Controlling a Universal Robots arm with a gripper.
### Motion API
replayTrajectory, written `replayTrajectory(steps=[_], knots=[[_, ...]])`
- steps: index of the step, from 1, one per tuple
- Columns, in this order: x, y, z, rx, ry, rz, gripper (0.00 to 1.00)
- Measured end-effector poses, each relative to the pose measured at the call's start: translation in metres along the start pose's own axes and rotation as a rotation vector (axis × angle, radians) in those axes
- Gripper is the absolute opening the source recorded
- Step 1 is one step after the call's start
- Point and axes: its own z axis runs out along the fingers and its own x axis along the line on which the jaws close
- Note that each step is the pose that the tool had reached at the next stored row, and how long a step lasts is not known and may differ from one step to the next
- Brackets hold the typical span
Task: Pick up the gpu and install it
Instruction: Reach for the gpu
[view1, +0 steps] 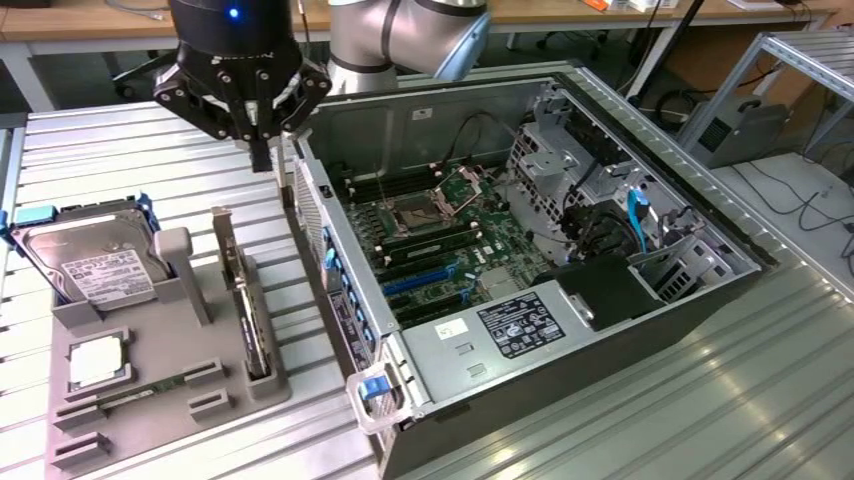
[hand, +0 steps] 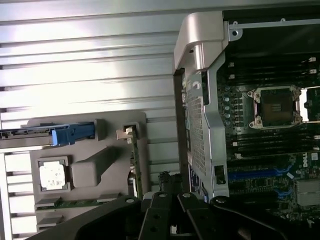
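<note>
Closest up front is the gray holder tray (view1: 147, 430) on the exterior view's left, with the open pc case (view1: 314, 220) right beside it. The gpu (view1: 244, 300) stands on its edge in a slot along the tray's right side, pale bracket at the far end, not picked up yet. Gripper (view1: 263, 165) hangs above the far end of the card, near the case's far-left corner, fingers pinched together with nothing between them.

imo the trick for this reach is lining the fingers up square across the card's thin top edge. Stay off the bracket and off the case wall, which is just beside the slot. Any tilt and I'd guess the card binds in there.

Surface is a ribbed metal table (view1: 134, 160), shiny slats, kinda glary. Room looks like a lab: wooden desks (view1: 80, 25) on the far side, cables around, a bare metal frame (view1: 801, 60) far right.
</note>
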Motion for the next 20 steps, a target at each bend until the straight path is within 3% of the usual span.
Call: replayTrajectory(steps=[11,20], knots=[[0.028,-0.0021,0.0001,0.0,0.0,0.0,0.11],[0.039,-0.003,0.0005,-0.0001,-0.0001,0.0,0.11]])
